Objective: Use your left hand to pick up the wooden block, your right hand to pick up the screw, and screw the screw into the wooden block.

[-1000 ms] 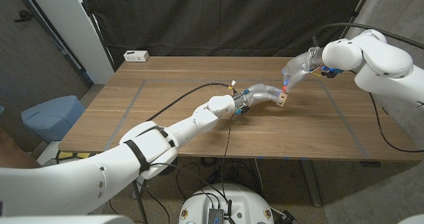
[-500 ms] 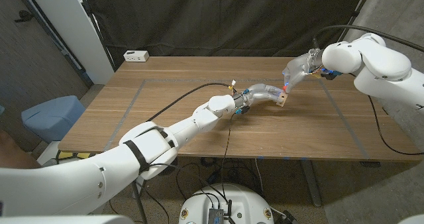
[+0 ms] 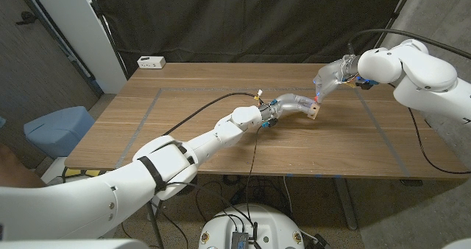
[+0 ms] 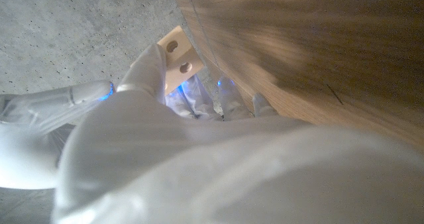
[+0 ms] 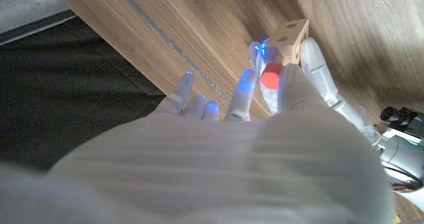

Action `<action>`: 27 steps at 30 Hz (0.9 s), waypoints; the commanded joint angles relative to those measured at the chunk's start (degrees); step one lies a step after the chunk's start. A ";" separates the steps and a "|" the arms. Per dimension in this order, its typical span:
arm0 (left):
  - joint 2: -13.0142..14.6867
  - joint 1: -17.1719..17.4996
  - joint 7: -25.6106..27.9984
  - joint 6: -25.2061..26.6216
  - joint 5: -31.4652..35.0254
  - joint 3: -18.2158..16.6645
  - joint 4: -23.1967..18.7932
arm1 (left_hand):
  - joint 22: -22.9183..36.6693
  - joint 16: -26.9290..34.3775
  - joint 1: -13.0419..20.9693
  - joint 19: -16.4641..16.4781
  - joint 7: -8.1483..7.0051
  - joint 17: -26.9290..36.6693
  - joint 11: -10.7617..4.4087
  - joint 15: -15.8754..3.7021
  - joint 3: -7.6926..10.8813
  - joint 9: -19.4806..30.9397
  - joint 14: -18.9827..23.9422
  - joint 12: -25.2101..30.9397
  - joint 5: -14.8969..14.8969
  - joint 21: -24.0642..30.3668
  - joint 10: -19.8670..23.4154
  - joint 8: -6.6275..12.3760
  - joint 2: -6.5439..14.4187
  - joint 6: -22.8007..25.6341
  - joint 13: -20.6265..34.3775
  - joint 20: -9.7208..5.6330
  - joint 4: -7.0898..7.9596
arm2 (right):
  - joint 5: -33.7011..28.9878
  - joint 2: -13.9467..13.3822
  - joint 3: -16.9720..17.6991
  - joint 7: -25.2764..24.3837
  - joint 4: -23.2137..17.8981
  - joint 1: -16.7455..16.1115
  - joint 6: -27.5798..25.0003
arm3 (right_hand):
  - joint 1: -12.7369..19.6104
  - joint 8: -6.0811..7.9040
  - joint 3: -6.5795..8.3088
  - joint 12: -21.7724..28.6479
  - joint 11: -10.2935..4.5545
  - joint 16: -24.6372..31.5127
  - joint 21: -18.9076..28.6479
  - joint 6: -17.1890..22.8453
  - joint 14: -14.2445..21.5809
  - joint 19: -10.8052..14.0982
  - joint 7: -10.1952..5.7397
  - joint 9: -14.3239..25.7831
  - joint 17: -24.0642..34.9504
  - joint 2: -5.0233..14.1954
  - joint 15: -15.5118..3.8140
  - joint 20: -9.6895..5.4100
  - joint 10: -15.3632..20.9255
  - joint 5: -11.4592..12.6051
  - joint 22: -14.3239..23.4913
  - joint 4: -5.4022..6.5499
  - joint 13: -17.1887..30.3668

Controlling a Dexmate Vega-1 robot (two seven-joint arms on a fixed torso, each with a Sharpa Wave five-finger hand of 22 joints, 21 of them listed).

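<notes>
The left hand (image 3: 294, 102) grips the small pale wooden block with drilled holes (image 3: 314, 112) at its fingertips, well above the brown wooden table (image 3: 184, 131); the right hand (image 5: 265, 124), other fingers spread, pinches the red-headed screw (image 5: 269, 75) against the block's face; judged, the screwing step is in hand, and next calls for twisting while the block is held steady; the screw's shaft and its hole are hidden behind fingers.

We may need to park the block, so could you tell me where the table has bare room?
Bare wood lies between the white box and the left arm's cable, and along the table's near right. It is crowded where the left hand and right hand meet at the wooden block.
</notes>
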 commanded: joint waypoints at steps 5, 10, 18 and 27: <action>-0.92 -0.75 -0.22 -0.70 0.01 0.08 1.96 | 0.33 0.06 -2.43 0.40 1.24 0.29 -0.11 -3.00 2.92 0.65 0.54 0.46 0.38 0.41 0.41 0.35 3.22 2.90 0.09 0.15 2.45 | 0.43 -0.32 0.41 -2.04 0.32 -0.94 0.61 | 1.23 0.88 1.01 0.51 -1.52 0.37 0.40 2.46 1.40 0.99 -0.19 0.19 0.17 0.02 -4.56 -0.62 1.55 -0.19 0.16 -0.06 0.13; -1.12 -0.91 -0.29 -0.85 0.08 0.14 2.27 | 0.33 0.03 -2.48 0.41 1.24 0.26 -0.14 -2.99 2.95 0.65 0.56 0.41 0.38 0.41 0.24 0.36 3.19 2.97 0.11 0.15 2.46 | 0.46 -0.45 0.52 -2.43 0.25 -1.22 0.63 | 1.60 1.20 1.33 0.51 -2.22 0.43 0.38 3.39 1.84 1.19 -0.46 0.14 0.18 0.03 -4.77 -0.72 2.01 -0.20 0.16 -0.08 0.11; -1.15 -0.90 -0.33 -0.78 0.09 0.14 2.21 | 0.33 0.01 -2.43 0.43 1.26 0.28 -0.20 -3.07 2.99 0.65 0.47 0.47 0.37 0.42 0.31 0.28 3.24 2.86 0.13 0.12 2.43 | 0.48 -0.47 0.51 -2.59 0.29 -1.35 0.63 | 1.91 1.39 1.63 0.49 -2.61 0.44 0.35 4.01 2.14 1.35 -0.54 0.10 0.19 0.03 -4.95 -0.98 2.39 -0.20 0.16 -0.08 0.09; -1.05 -0.84 -0.18 -0.62 0.13 0.13 1.93 | 0.33 -0.04 -2.49 0.43 1.21 0.23 -0.10 -3.00 3.05 0.66 0.48 0.50 0.38 0.42 0.35 0.28 3.19 2.97 0.10 0.09 2.44 | -0.49 -0.43 0.28 -2.63 0.26 -1.27 0.64 | 2.11 1.84 1.94 0.54 -3.06 0.49 0.38 5.32 2.63 1.73 -0.67 0.05 0.23 0.04 -5.12 -1.38 3.05 -0.23 0.17 0.02 0.07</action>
